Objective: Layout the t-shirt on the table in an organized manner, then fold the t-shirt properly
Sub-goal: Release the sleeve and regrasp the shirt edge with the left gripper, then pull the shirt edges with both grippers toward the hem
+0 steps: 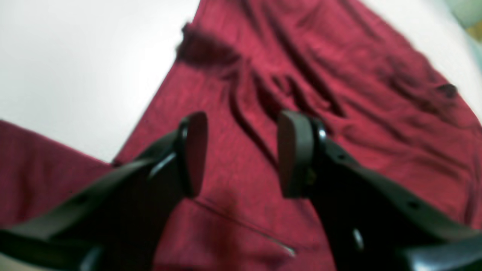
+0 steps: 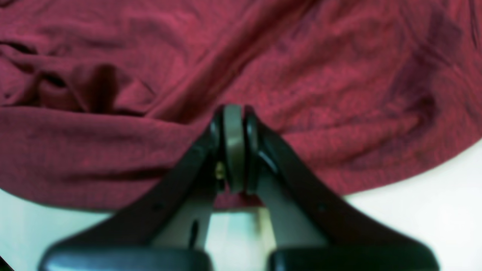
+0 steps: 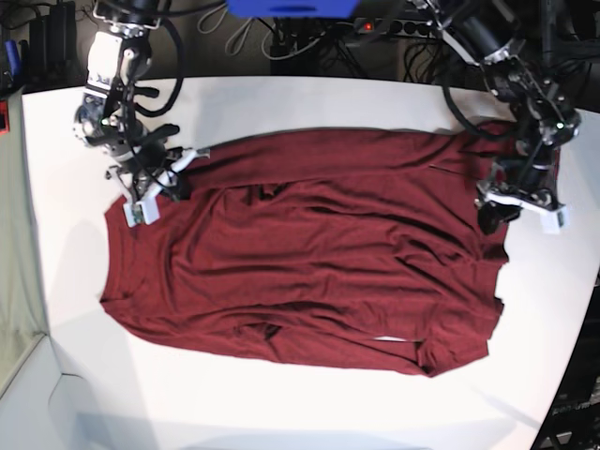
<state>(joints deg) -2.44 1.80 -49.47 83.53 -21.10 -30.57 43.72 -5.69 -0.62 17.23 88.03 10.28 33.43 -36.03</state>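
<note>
Left claw (image 1: pixel 241 154) stood open with nothing between its pads, poised over the shirt (image 3: pixel 309 253). Right claw (image 2: pixel 234 146) was pressed shut at the shirt's edge (fabric between the pads could not be made out). Shirt lay spread, wrinkled, across the table (image 3: pixel 281 103).

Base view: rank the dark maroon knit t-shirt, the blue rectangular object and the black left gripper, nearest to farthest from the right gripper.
1. The dark maroon knit t-shirt: its upper left edge lies right at the right gripper.
2. The blue rectangular object: back edge, near the centre.
3. The black left gripper: far side, at the garment's right end.
</note>
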